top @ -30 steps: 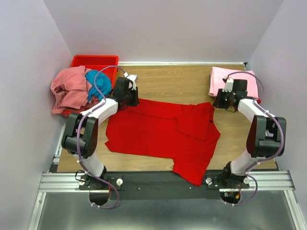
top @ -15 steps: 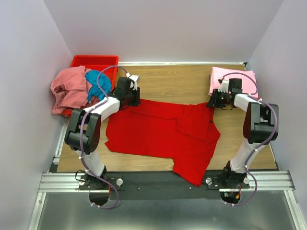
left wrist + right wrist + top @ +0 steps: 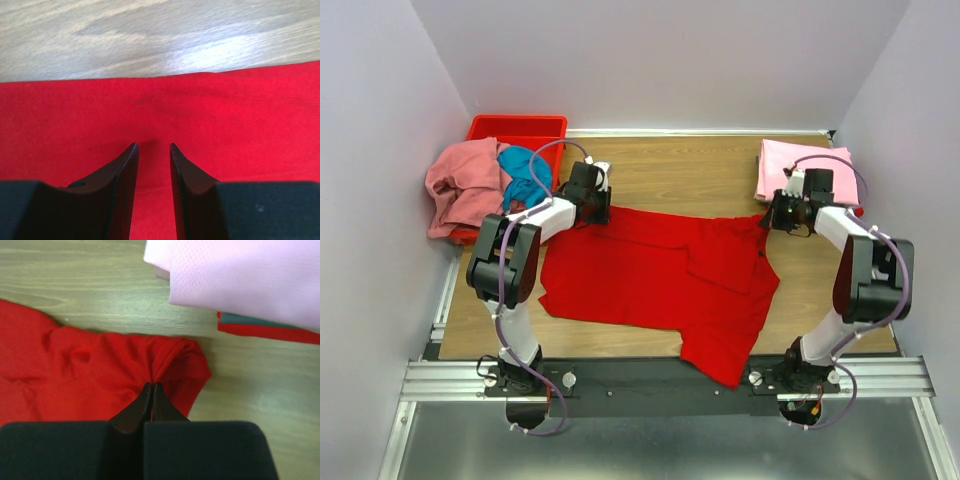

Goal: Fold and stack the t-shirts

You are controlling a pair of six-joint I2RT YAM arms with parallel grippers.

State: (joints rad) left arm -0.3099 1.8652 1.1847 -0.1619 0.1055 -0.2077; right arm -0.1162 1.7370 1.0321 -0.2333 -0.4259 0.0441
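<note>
The bright red t-shirt (image 3: 660, 275) lies spread across the middle of the table. My left gripper (image 3: 597, 211) hovers over its far left edge. In the left wrist view the jaws (image 3: 152, 147) stand a little apart over flat red cloth (image 3: 225, 115), holding nothing. My right gripper (image 3: 776, 218) is at the shirt's far right corner. In the right wrist view it (image 3: 151, 385) is shut on a pinched fold of red cloth (image 3: 100, 370). A folded light pink shirt (image 3: 800, 168) lies at the far right, on top of teal and red layers (image 3: 250, 324).
A red plastic bin (image 3: 517, 128) stands at the far left corner. A salmon pink shirt (image 3: 465, 185) and a teal blue shirt (image 3: 525, 172) hang over its near side. Bare wood (image 3: 680, 170) shows beyond the red shirt. Walls close in on three sides.
The right gripper has shifted slightly at the shirt's far right corner, bunching the cloth there. The left arm's elbow has swung toward the far side, and its gripper stays at the far left edge.
</note>
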